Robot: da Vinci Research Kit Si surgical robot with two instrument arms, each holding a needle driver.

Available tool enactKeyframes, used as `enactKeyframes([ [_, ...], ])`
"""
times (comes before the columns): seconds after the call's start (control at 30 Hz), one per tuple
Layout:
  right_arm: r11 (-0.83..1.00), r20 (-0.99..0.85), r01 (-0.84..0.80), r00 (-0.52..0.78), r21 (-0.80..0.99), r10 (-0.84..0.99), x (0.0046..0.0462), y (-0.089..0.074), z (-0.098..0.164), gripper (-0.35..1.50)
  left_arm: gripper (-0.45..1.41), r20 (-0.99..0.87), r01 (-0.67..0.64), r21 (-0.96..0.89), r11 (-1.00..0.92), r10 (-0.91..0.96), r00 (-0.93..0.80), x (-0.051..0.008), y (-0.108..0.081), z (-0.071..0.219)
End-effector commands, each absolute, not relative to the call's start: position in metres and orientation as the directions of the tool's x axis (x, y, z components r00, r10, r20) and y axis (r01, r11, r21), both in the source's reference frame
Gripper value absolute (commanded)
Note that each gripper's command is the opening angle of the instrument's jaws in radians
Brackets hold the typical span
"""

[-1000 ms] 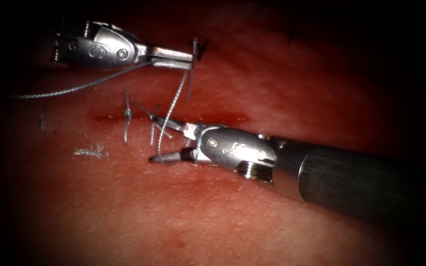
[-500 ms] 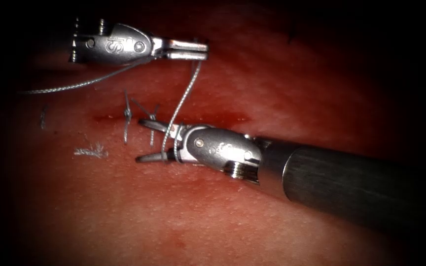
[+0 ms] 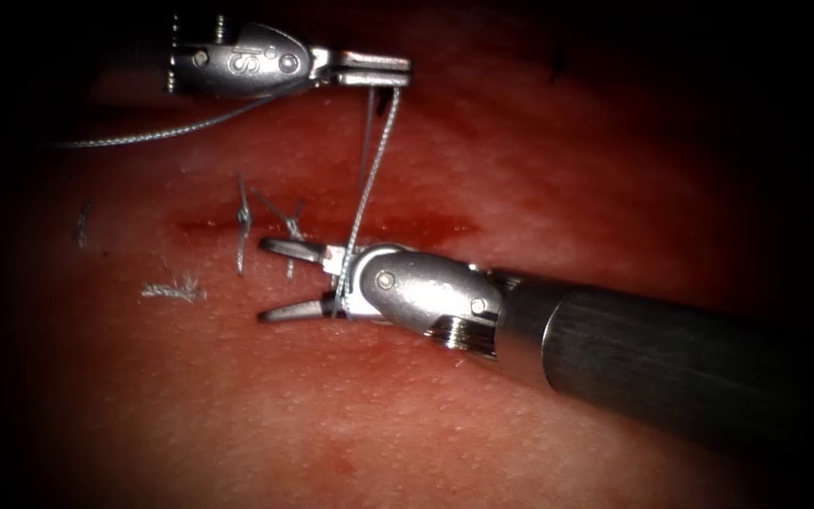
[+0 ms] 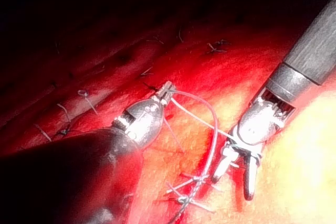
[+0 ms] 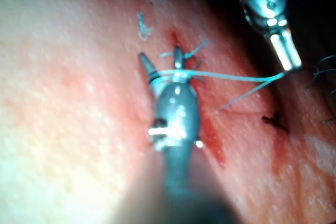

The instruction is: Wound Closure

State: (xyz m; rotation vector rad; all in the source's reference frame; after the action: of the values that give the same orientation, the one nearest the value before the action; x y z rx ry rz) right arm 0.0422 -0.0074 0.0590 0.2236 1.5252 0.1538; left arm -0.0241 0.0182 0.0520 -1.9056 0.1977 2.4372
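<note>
Endoscope view: upper left, the left silver pincer (image 3: 398, 73) clamps the thin grey thread (image 3: 369, 188). Centre, the right silver pincer (image 3: 270, 279) gapes wide across the red tissue's cut (image 3: 426, 228), thread wrapped behind its jaws. The needle is hard to make out. Left wrist view: thread (image 4: 212, 124) arcs between tools; it could slide off the right tool, losing the wrap.

L end effector (image 3: 398, 73) behind cut (image 3: 332, 227), R end effector (image 3: 266, 280) on it, thread (image 3: 369, 179) between, prob. looped
</note>
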Motion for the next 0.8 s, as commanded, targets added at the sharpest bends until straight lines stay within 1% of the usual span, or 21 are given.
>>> enactKeyframes([
  [0.03, 0.97, -0.97, 0.039, 0.024, 0.242, 0.241, 0.043, -0.0071, 0.0595, 0.36, -0.45, -0.969, -0.116, 0.08, -0.99, -0.051, -0.24, -0.0247, 0.0188, 0.0527],
  [0.07, 0.968, -0.969, 0.04, 0.006, 0.246, 0.246, 0.043, -0.0072, 0.0595, 0.36, -0.45, -0.97, -0.119, 0.088, -0.989, -0.057, -0.238, -0.0246, 0.0188, 0.0533],
  [0.2, 0.966, -0.965, 0.033, -0.051, 0.255, 0.256, 0.0427, -0.0072, 0.0594, 0.2, -0.45, -0.965, -0.116, 0.11, -0.987, -0.078, -0.249, -0.0241, 0.0182, 0.0551],
  [0.37, 0.959, -0.953, 0.005, -0.108, 0.284, 0.283, 0.0421, -0.007, 0.0595, 0.14, -0.45, -0.963, -0.101, 0.133, -0.986, -0.104, -0.25, -0.0232, 0.0166, 0.0566],
  [0.67, 0.938, -0.931, -0.103, -0.193, 0.332, 0.308, 0.0403, -0.0053, 0.0595, 0.12, -0.45, -0.951, -0.096, 0.167, -0.981, -0.134, -0.279, -0.0207, 0.0126, 0.0574],
  [0.8, 0.932, -0.929, -0.125, -0.197, 0.34, 0.312, 0.0401, -0.005, 0.0593, 0.15, -0.45, -0.948, -0.098, 0.171, -0.98, -0.137, -0.287, -0.0207, 0.0109, 0.057],
])
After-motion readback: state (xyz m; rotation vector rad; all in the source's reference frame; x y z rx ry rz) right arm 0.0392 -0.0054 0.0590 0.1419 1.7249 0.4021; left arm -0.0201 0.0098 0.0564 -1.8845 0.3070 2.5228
